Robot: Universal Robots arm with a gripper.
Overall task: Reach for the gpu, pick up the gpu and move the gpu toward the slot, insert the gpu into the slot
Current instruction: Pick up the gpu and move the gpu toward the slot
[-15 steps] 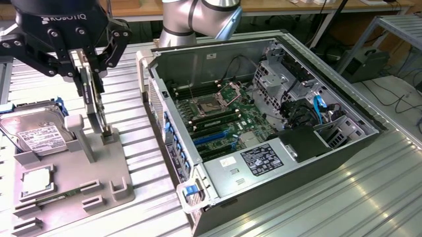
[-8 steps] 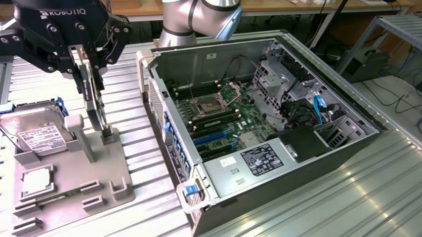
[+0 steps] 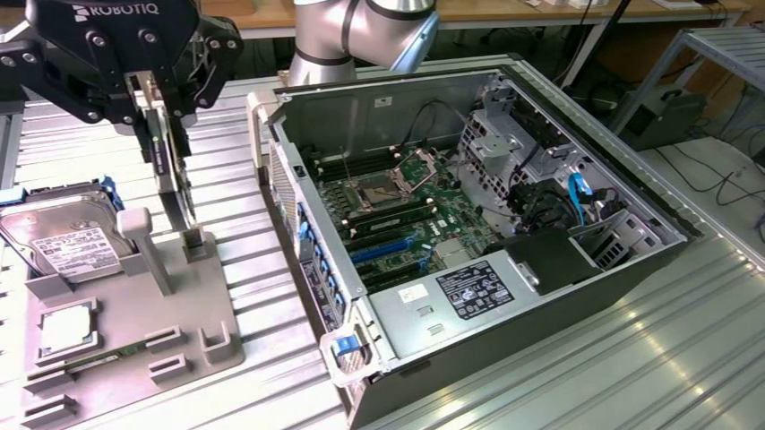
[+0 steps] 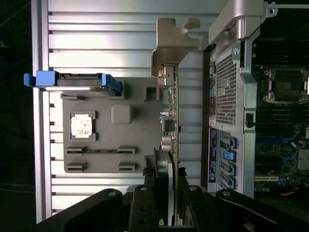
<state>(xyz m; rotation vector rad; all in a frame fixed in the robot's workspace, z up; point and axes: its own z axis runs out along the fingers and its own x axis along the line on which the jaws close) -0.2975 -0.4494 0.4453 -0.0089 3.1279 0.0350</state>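
Above the grey fixture tray (image 3: pixel 132 354), at the exterior view's left: gripper (image 3: pixel 165 106) clamped on the gpu (image 3: pixel 175 179), one finger on each flat face, pinching near the upper edge. Card hangs upright, edge-on. Holding it by the faces leaves the long lower edge free, and judging by the task that is the edge meant for the slot.

Wrist view looks down along the card: thin edge, silver end bracket (image 4: pixel 175 46) at the end away from the fingers.

Card's lower end is well clear of the tray's small slotted post (image 3: pixel 197 249). It is not seated there but lifted clear. Post probably stands the card on edge so fingers can close on it from above.

Same tray: hard drive (image 3: pixel 66 240) with blue side rails, propped in a cradle. Square processor chip (image 3: pixel 66 327) lies flat in a recess. Both apart from the gripper.

Just beside the tray, toward the exterior view's right: open computer case (image 3: pixel 285 152) on its side, green motherboard (image 3: pixel 418 210) facing up, which allows insertion from above. The slot (image 3: pixel 385 248), long and blue, is empty. Card well apart from it; transfer not yet made.
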